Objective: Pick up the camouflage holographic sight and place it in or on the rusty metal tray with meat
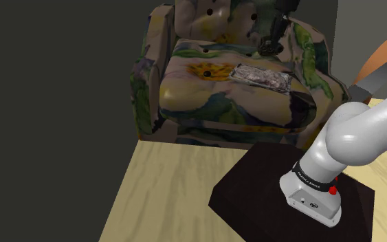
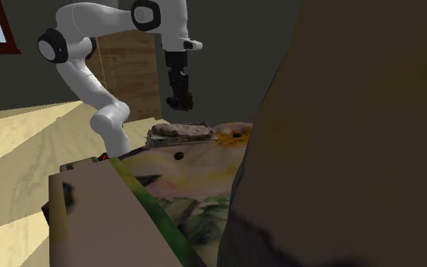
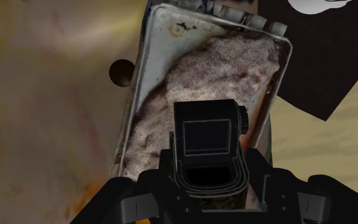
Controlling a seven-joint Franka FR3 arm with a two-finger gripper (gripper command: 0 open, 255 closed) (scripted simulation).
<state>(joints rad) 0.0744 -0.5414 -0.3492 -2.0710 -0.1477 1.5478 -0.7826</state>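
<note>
The room has dark walls and a pale wood floor (image 1: 164,199), and a flowery armchair (image 1: 185,103) stands against the wall. On its seat lies the rusty metal tray (image 3: 140,83), with a big slab of meat (image 3: 222,70) inside it.

My gripper (image 2: 178,98) hangs in the air right above the tray. Its two black fingers are clamped on the camouflage sight (image 3: 208,137), one on each side. In the wrist view I look down past the sight's square window and see the meat under it. So the sight is up off the seat and over the tray, but not touching it.

I think the first half of the job is done: the sight is picked up and carried over the tray. What is left is to go down toward the meat, let go, and pull the hand away. I would go down slowly so the sight lands inside the tray's rim and does not roll off onto the seat.
</note>
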